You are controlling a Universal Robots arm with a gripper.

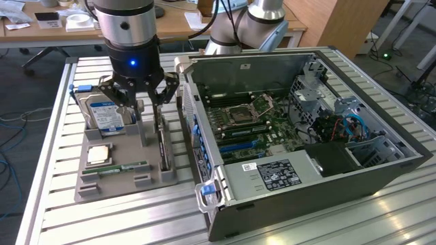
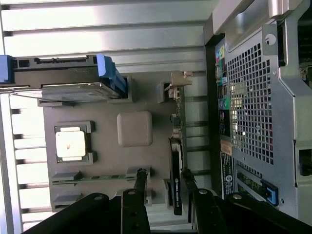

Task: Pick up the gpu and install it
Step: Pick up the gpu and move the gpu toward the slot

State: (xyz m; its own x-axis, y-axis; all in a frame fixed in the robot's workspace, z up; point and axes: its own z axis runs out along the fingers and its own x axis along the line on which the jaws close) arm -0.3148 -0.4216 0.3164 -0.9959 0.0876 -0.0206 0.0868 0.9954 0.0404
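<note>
While my black gripper hovers, jaws spread either side of the thin dark silver-bracketed gpu (upright in its grey plastic holder), I'm mid-pickup; closing calls for square pads.

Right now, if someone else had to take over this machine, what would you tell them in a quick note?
Gripper: open, low over the grey parts tray, straddling the gpu without clamping it.
The gpu stands on edge in its tray slot, beside the open computer case.
Done: gripper lined up on the card.
Left: gripping, lifting and installing it in the case.
</note>
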